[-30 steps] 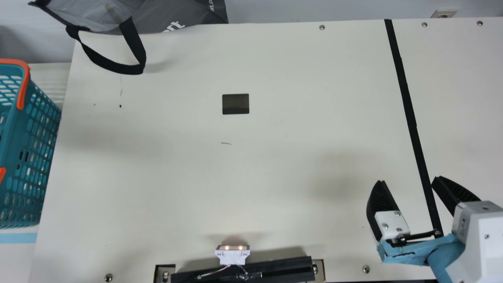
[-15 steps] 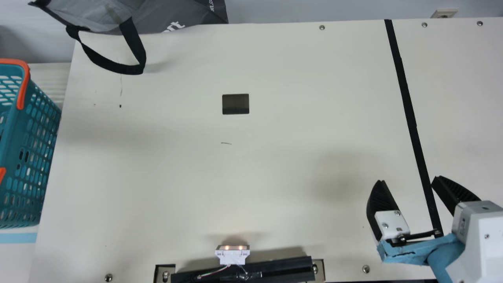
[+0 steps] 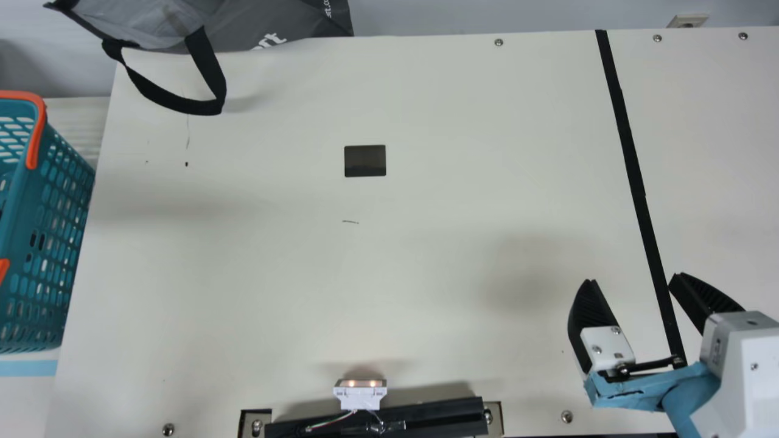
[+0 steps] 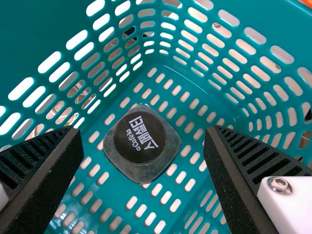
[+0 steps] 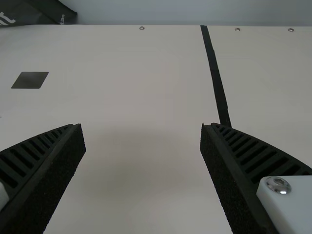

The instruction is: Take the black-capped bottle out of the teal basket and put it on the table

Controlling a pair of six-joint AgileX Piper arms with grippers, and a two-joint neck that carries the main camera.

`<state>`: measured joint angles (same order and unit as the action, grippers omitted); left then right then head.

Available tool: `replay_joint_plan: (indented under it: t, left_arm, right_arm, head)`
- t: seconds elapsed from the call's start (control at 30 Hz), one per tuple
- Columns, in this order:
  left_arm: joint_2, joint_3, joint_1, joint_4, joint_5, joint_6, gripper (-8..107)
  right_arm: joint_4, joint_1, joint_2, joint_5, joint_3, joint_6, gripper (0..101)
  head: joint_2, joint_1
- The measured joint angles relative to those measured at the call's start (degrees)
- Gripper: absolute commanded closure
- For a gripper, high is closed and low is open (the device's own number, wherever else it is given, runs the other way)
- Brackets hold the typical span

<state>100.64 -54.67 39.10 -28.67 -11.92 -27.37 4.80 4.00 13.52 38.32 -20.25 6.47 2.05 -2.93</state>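
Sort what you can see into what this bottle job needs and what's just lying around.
For the job:
- black-capped bottle, inside the basket
- teal basket
- table, where it goes
- left end effector, open over the bottle

Just around:
- grey bag
- black strip
- dark rectangle

The slatted teal plastic basket carries rows of pale-showing oval holes and an orange curved handle. White lettering marks the round black cap of the squarish grey bottle. A straight black stripe crosses the flat cream tabletop.
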Motion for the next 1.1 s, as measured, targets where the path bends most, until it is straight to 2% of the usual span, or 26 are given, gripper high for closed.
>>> replay_joint_plan:
  t: [0.7, 1.1]
  left_arm:
    - [5.3, -1.4, 0.6, 2.7, 1.9, 2.5, -8]
    - [7.3, -3.9, 0.8, 1.3, 1.5, 0.6, -8]
  right_arm:
    - [0.0, 0.0, 0.0, 0.0, 0.0, 0.0, 10]
    - [0.0, 0.0, 0.0, -0.1, 0.0, 0.0, 10]
  head:
    - [0.0, 0.0]
    - [0.0, 0.0]
